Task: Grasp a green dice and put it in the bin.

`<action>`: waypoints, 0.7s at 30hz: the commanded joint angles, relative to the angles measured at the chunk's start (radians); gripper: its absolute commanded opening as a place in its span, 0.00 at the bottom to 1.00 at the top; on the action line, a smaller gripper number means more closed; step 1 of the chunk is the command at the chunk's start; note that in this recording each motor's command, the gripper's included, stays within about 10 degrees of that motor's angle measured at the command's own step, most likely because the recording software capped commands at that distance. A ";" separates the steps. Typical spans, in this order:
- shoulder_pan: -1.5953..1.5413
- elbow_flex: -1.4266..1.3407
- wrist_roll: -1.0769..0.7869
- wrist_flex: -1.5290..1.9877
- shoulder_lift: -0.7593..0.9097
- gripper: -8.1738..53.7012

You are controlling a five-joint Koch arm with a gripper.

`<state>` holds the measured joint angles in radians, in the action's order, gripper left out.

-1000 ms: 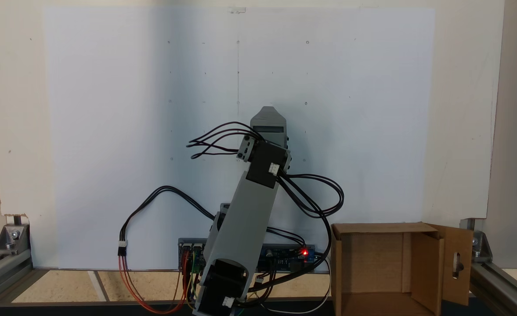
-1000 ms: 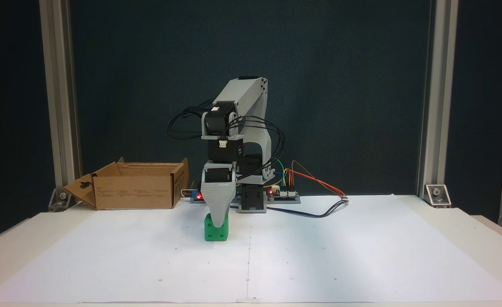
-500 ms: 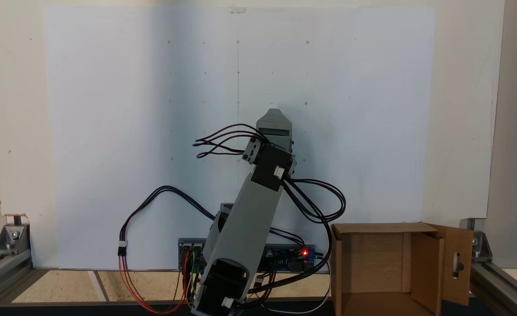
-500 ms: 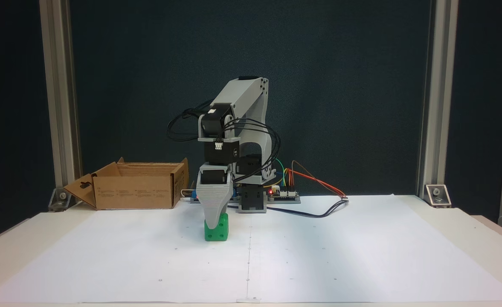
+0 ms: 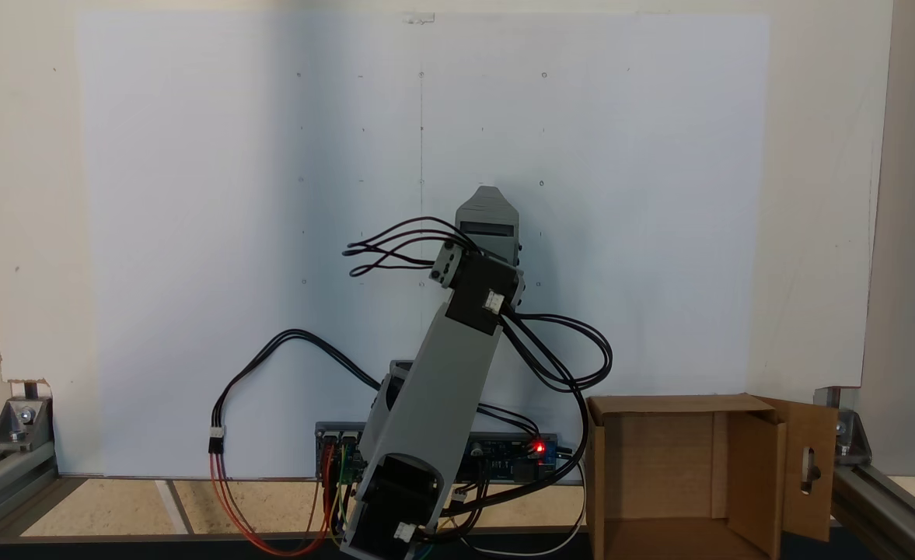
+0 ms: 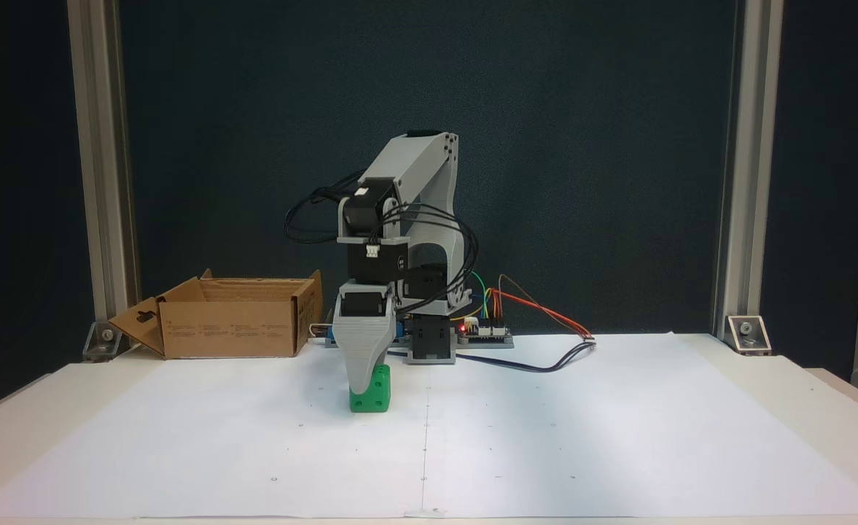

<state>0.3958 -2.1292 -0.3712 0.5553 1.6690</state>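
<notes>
The green dice [image 6: 379, 389] rests on the white paper just left of the sheet's centre line in a fixed view. My gripper [image 6: 361, 389] points straight down, its broad grey jaw in front of the dice's left half and its tip almost at the paper. The second jaw is hidden behind the first, so the grip cannot be judged. In a fixed view from above and behind, the gripper [image 5: 486, 204] covers the dice. The bin [image 6: 232, 328] is an open brown cardboard box at the back left; its flap with the slot cutout hangs outward. It also stands open-topped as the bin [image 5: 659, 403] at the lower right.
The arm's base and a controller board [image 6: 483, 333] with a red light sit at the table's rear centre. Loose cables [image 6: 545, 361] trail to the right of it. Aluminium frame posts [image 6: 100, 175] stand at both back corners. White paper [image 6: 582, 437] covers the table.
The gripper shifted slightly left in the front view and sank lower around the dice, from covering its middle to covering its left half. The dice stayed where it was.
</notes>
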 commanded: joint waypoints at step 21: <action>-0.011 0.018 -0.057 -0.063 -0.072 0.75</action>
<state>0.3835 -2.1292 -0.3712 0.5016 1.5938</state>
